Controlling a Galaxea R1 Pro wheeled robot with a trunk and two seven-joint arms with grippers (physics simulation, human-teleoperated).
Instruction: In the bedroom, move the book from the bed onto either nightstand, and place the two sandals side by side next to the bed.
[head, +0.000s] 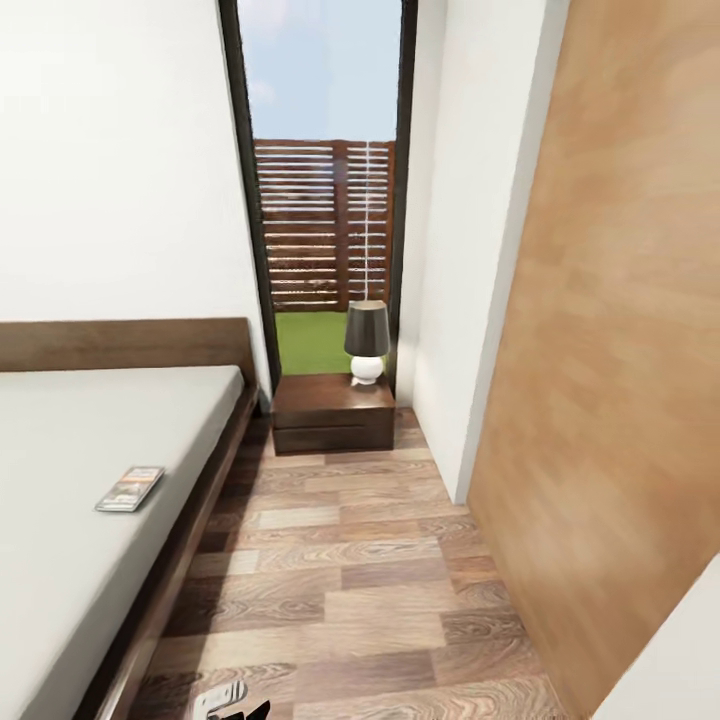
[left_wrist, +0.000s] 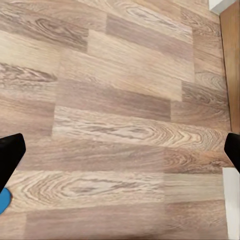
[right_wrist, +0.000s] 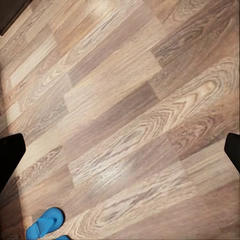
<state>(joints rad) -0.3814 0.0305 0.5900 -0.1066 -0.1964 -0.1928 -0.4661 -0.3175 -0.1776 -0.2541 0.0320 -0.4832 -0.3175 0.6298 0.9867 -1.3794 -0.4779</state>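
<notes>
Head view: the book (head: 130, 488) lies flat on the grey mattress of the bed (head: 90, 430) at left of the frame, near its edge. Straight ahead the nightstand (head: 333, 412) sits under the tall window, a dark-shaded lamp (head: 367, 342) on its top, drawer closed. Left pincer (left_wrist: 120, 150) spread wide over bare plank floor (left_wrist: 125, 100), nothing held. Right pincer (right_wrist: 120, 150) equally wide, a blue sandal (right_wrist: 45, 223) on the floor at lower left of its frame.
</notes>
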